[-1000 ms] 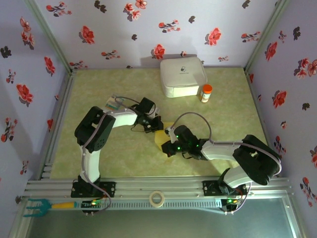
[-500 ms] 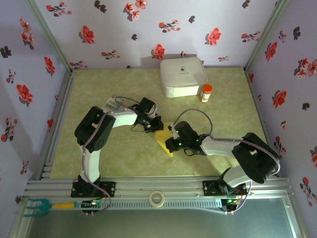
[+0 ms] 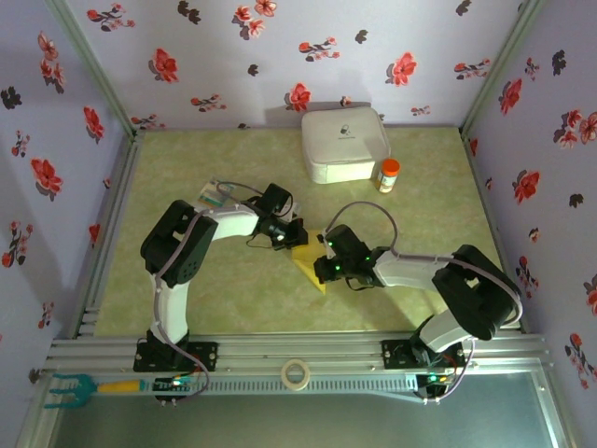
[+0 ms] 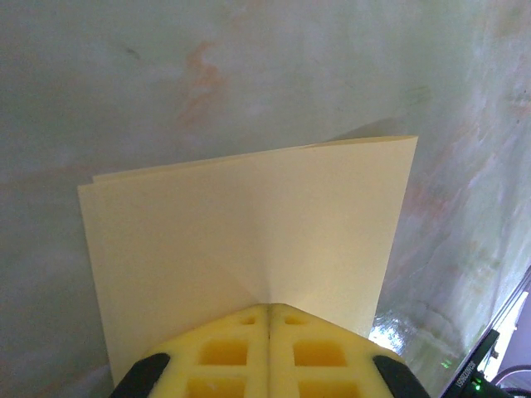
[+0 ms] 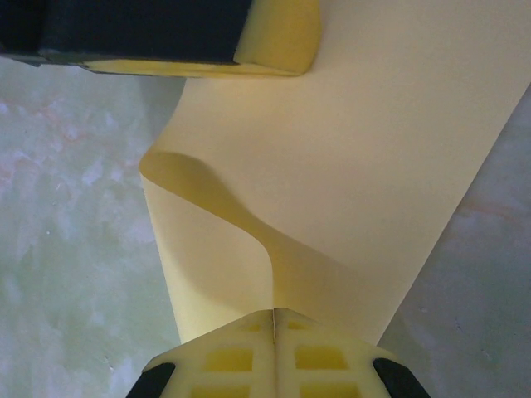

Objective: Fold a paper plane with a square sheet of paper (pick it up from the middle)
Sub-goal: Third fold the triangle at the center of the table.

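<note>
A pale green marbled table [image 3: 187,289] stands inside lilac walls printed with red and black flowers. Just below the middle of the top view lies the sheet of paper [image 3: 309,266], yellow, showing there as a narrow wedge that points toward the lower right of the frame.

In the left wrist view the sheet is folded over on itself in two layers whose edges nearly match. Its upper right corner is lifted a little and casts a shadow on the table. The left jaws are closed on the paper's near edge at the bottom centre of that frame, their yellow pads [image 4: 224,352] pressed together with the sheet between them.

In the right wrist view the paper runs diagonally up the frame, its left edge curling in a loose wave. The right jaws are clamped on it at the bottom centre, pads [image 5: 228,361] meeting on the sheet. A pad of the left jaws meets the paper at the top of that frame.

In the top view the left arm [image 3: 201,233] reaches in from the lower left and the right arm [image 3: 410,271] from the lower right, the paper between their tips.

A white box [image 3: 343,145] sits at upper centre near the back wall, an orange-capped bottle [image 3: 388,175] just beside its lower right corner. A teal-and-white card [image 3: 216,194] lies just left of the left arm's wrist. On the rail along the bottom are a roll of tape [image 3: 296,374] at centre and a teal tool with a yellow handle [image 3: 79,387] at lower left.
</note>
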{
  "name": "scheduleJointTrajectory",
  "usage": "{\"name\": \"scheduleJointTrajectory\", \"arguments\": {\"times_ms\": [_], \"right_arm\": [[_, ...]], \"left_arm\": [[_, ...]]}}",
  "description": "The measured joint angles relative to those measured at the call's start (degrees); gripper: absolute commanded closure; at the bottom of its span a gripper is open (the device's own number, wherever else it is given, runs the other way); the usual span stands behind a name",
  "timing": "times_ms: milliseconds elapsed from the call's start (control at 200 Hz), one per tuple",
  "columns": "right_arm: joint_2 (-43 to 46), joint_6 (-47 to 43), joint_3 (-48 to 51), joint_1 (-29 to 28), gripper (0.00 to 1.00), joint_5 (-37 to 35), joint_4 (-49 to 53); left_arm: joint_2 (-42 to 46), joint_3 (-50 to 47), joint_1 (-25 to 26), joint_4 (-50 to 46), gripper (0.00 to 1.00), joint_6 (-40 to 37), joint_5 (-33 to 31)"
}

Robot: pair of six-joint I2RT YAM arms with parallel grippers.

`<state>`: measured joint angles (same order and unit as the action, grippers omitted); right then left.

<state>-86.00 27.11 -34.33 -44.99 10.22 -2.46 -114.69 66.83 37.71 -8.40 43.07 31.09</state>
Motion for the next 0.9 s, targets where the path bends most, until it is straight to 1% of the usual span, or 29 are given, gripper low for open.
{"name": "scheduleJointTrajectory", "arguments": {"times_ms": [900], "right_arm": [[-0.02,0.13,-0.15,0.02,0.98,-2.82,1.57]], "left_arm": [[0.00,0.00,0.00,0.00,0.99,0.02,0.00]]}}
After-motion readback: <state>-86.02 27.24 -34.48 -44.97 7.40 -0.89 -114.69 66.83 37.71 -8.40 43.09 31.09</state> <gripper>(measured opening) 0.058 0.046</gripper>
